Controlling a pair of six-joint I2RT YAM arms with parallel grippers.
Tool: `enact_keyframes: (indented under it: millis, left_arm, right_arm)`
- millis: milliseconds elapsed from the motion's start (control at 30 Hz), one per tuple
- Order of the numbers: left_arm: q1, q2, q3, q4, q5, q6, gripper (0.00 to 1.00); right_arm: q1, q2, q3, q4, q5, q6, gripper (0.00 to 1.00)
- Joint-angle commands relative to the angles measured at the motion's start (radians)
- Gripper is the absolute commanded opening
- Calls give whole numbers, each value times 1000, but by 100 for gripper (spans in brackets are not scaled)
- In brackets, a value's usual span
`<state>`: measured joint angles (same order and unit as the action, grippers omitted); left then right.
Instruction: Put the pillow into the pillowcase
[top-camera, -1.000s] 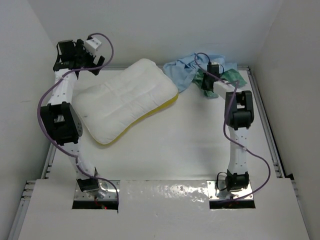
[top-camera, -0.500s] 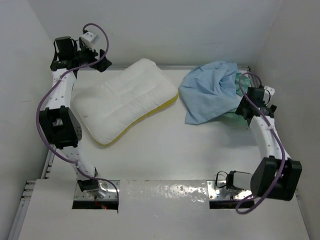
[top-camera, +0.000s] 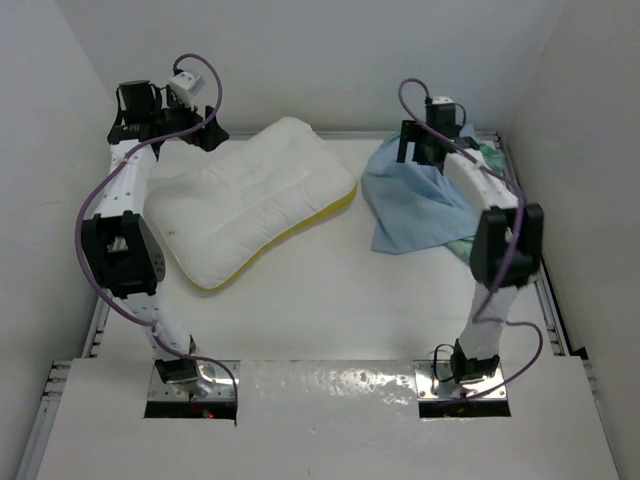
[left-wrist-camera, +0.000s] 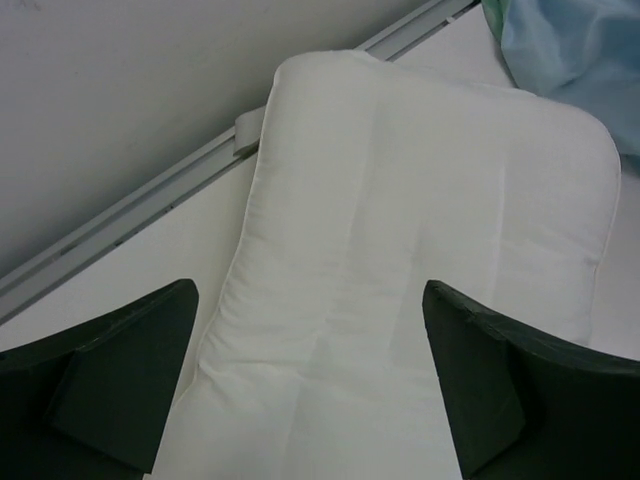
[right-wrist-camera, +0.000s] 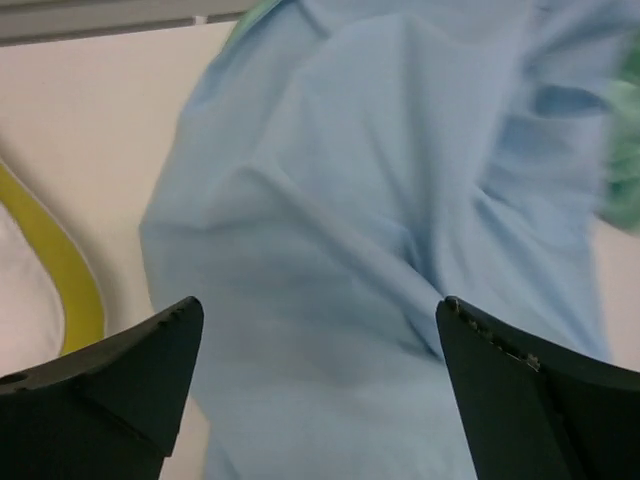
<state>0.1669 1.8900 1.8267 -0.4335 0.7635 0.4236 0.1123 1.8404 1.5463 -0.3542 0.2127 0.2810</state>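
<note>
The plump white pillow (top-camera: 250, 200) with yellow piping lies slantwise at the table's far left. My left gripper (top-camera: 205, 135) hovers open over its far-left end; in the left wrist view the pillow (left-wrist-camera: 420, 250) stretches away between the spread fingers of that gripper (left-wrist-camera: 310, 295), untouched. The light blue pillowcase (top-camera: 415, 200) lies loosely spread at the far right, a green strip showing along its right edge. My right gripper (top-camera: 420, 150) hangs open above its far end. In the right wrist view the pillowcase (right-wrist-camera: 380, 220) fills the space below the gripper (right-wrist-camera: 320, 305), nothing pinched.
A metal rail (left-wrist-camera: 150, 200) runs along the table's far edge under the back wall. Another rail (top-camera: 535, 260) lines the right side. White walls close in on the left, back and right. The pillow's yellow edge (right-wrist-camera: 70, 280) lies just left of the pillowcase.
My right gripper has let go of the bunched pillowcase, which now lies spread out, blue face up. The right arm swung out right, then back over its far end. The left arm barely shifted.
</note>
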Motion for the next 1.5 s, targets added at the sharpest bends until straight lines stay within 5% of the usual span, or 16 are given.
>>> enact_keyframes:
  millis: [0,200,267,300,400,533,700,800,867,933,967,1067,1100,1133,1200,1467]
  left_arm:
    - [-6,-77,-27,-20,-35,29,93]
    - [-7,-94,-50,-51,-46,49,93]
    - [-6,-97,-53,-56,-47,53,93]
    - [-6,-98,-55,-57,-47,56,93]
    - [-7,-94,-53,-57,-53,55,93]
    - [-7,-75,-46,-53,-46,49,93]
    - [-6,-34,5,-62,-26,38,93]
    - [-7,-12,31,-65,-10,47,92]
    - [-7,-9,33,-62,-4,52,92]
    - [-9,-12,31,-65,2,58,91]
    - [-9,-14,28,-67,2,63,91]
    - [-10,-23,14,-65,-4,61,91]
    - [-10,-29,11,-67,-10,58,91]
    - [-10,-34,6,-73,-13,58,91]
    - [-10,-48,-9,-76,-29,69,91]
    - [-13,-78,-138,-154,-92,168,91]
  right_arm:
    - [42,311,197,-117,-115,60,99]
    - [113,516,393,-164,-45,23,98]
    - [121,462,269,-125,-81,21,80]
    - [119,383,136,-79,-93,26,50]
    - [119,223,-85,-39,-107,35,0]
    - [119,-100,-494,-102,-157,47,0]
    - [87,-410,-601,-490,-48,92,0]
    - [-45,-533,-562,-637,115,179,79]
    - [-83,-592,-537,-573,212,185,99]
    - [-83,-603,-494,-412,229,135,96]
    - [-83,-603,-480,-343,193,113,82]
    - [-80,-434,-373,-135,-24,81,0]
    - [-82,-296,-257,-109,-92,104,0]
    - [-80,-223,-194,-109,-101,118,15]
    - [-80,-80,-4,-129,-84,173,63]
    - [1,416,382,-238,-71,149,68]
